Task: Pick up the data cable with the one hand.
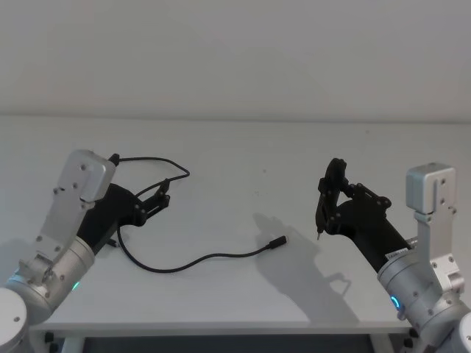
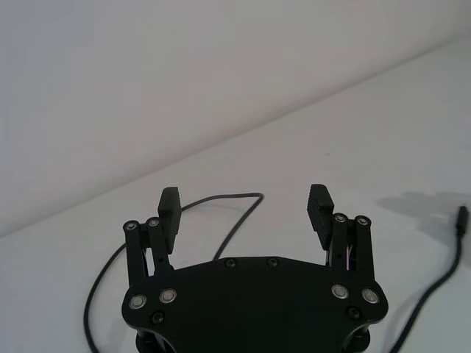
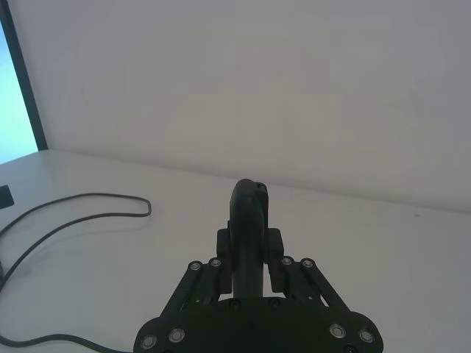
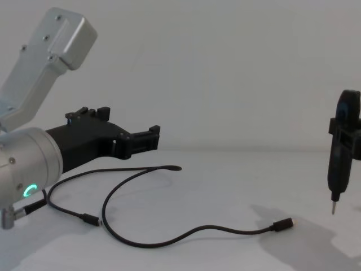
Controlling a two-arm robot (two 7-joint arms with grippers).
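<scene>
The data cable (image 1: pixel 184 263) is a thin black line that loops across the white table, and one plug (image 1: pixel 277 243) lies free near the middle. The loop also shows in the chest view, cable (image 4: pixel 186 231) and plug (image 4: pixel 284 224). My left gripper (image 1: pixel 165 191), the one hand, hovers open just above the cable's far loop (image 2: pixel 235 220), with nothing between its fingers (image 2: pixel 318 202). It reaches in from the left (image 4: pixel 153 138). My right gripper (image 1: pixel 335 202) stands at the right, shut on a black pen-shaped tool (image 3: pixel 250 213) that points down, clear of the cable.
The white table (image 1: pixel 243 154) ends at a front edge close to me and meets a plain wall at the back. A second plug (image 4: pixel 90 219) lies near the left arm's base. The tool's tip (image 4: pixel 332 210) hangs above the table.
</scene>
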